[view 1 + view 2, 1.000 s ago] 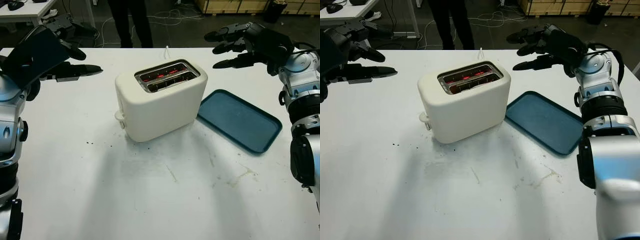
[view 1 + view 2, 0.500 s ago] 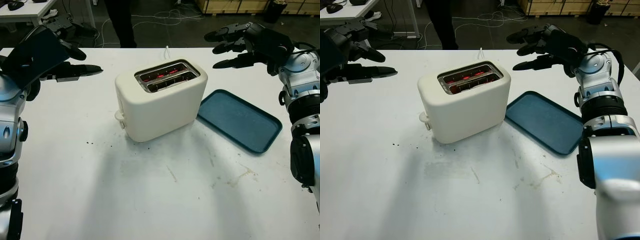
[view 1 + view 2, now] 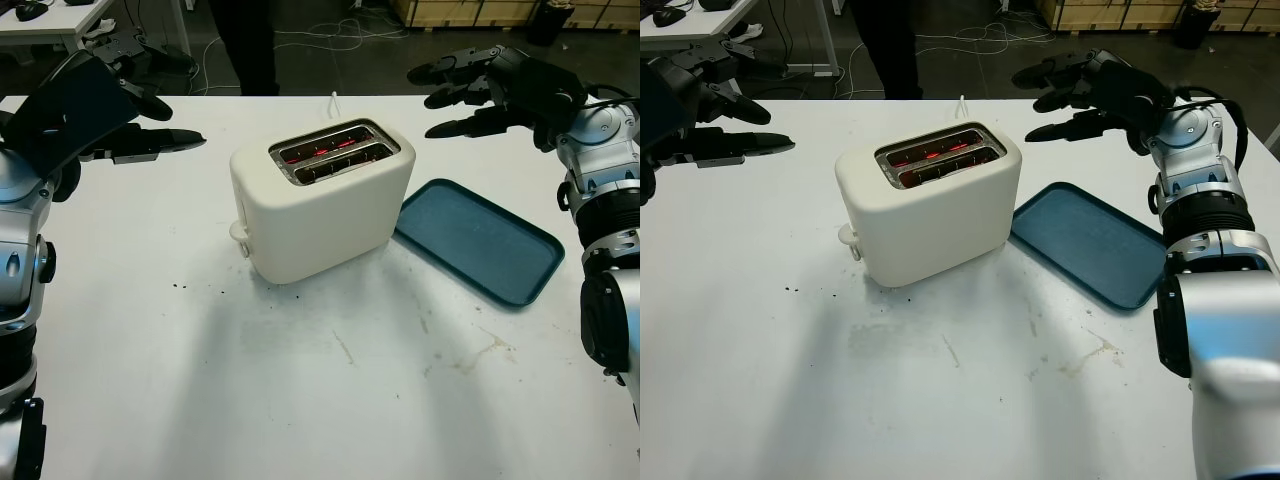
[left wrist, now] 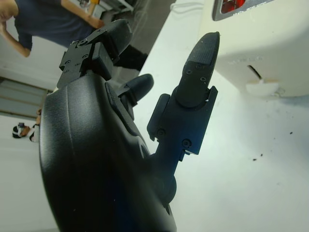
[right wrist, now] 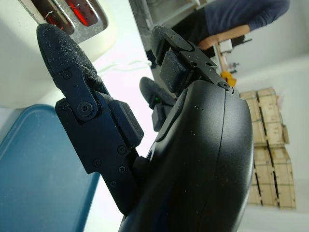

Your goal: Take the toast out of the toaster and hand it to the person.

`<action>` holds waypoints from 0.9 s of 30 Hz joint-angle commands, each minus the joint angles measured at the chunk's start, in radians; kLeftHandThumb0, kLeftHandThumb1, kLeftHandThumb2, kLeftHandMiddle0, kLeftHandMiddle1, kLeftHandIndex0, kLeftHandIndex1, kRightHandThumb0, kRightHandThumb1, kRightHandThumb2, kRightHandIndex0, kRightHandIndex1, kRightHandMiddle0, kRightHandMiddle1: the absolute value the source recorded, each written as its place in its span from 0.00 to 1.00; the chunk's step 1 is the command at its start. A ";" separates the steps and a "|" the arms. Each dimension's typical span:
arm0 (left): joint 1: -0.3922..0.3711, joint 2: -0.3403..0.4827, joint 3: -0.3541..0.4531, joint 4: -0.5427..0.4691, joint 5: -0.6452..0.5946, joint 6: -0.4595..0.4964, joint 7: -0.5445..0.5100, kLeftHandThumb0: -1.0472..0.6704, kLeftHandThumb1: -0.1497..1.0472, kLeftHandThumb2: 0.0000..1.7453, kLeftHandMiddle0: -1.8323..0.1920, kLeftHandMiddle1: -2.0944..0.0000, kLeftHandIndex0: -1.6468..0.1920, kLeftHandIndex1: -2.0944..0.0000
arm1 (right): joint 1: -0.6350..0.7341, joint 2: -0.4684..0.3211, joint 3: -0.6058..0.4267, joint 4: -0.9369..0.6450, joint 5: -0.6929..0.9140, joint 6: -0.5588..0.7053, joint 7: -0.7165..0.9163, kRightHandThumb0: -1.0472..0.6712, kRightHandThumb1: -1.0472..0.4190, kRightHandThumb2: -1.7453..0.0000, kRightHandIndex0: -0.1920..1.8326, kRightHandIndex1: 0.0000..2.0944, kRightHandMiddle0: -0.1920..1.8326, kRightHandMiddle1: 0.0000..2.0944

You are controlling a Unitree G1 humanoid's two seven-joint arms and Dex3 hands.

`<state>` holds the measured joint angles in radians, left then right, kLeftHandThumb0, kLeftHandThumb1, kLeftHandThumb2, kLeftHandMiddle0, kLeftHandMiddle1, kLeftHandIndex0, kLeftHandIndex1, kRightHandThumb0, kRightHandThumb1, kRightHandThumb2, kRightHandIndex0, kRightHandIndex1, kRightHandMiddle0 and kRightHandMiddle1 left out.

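The toaster [image 3: 320, 200] sits near the middle of the white surface [image 3: 300, 400], a smooth cream box with rounded corners, a small lever knob low on its end face, and two metal-rimmed slots on top glowing red inside; any toast down in them is too dark to make out. Just to its right, its near corner tucked against the toaster's base, lies a flat teal plastic tray [image 3: 480, 240] with a shallow raised rim and rounded corners. The left hand [image 3: 120, 120], matte black and blocky, hangs open above the surface in the upper left of the frame, holding nothing. The right hand [image 3: 470, 90] hangs open in the upper right, above the far edge beyond the tray, also holding nothing. A person [image 3: 245, 45] in dark trousers stands behind the surface, top centre.
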<state>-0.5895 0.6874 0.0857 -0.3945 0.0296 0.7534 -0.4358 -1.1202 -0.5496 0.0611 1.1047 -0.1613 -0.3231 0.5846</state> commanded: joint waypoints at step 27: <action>-0.017 0.002 0.006 -0.003 -0.005 0.002 0.002 0.40 0.81 0.00 0.90 0.39 0.84 0.61 | -0.010 0.000 -0.007 -0.010 0.009 0.003 0.003 0.16 0.24 1.00 0.27 0.27 0.40 0.00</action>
<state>-0.5895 0.6858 0.0875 -0.3942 0.0293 0.7534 -0.4356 -1.1202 -0.5496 0.0601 1.1046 -0.1604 -0.3228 0.5880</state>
